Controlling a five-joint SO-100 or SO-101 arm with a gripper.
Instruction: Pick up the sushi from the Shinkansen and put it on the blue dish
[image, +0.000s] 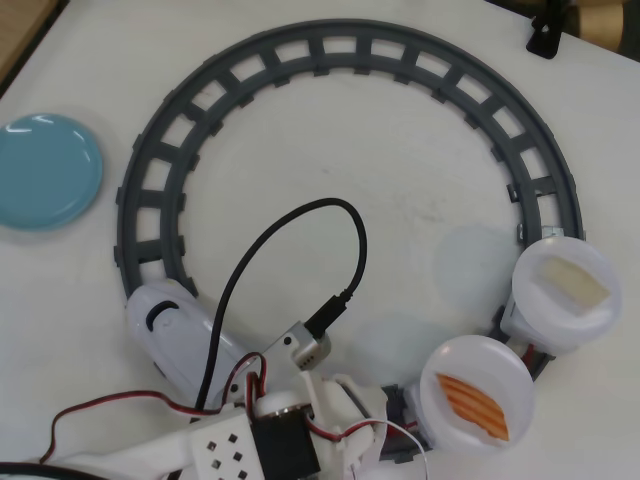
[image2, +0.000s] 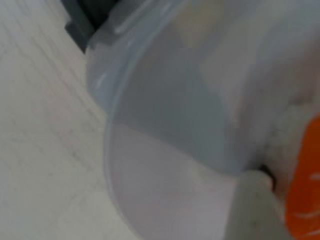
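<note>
Sushi (image2: 305, 185) showed as an orange edge on white rice at the wrist view's right border, beside a blurred white plate (image2: 165, 150). Overhead, the arm (image: 270, 440) covered that spot, just behind the Shinkansen (image: 175, 335) nose. Gripper: hidden, couldn't tell opening or hold. Blue dish (image: 45, 170) sat well apart, upper left, outside the track (image: 330, 45).

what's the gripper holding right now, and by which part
Cannot be told. In the overhead view the arm hides the gripper; the wrist view shows only a blurred white plate and an orange sushi edge.
</note>
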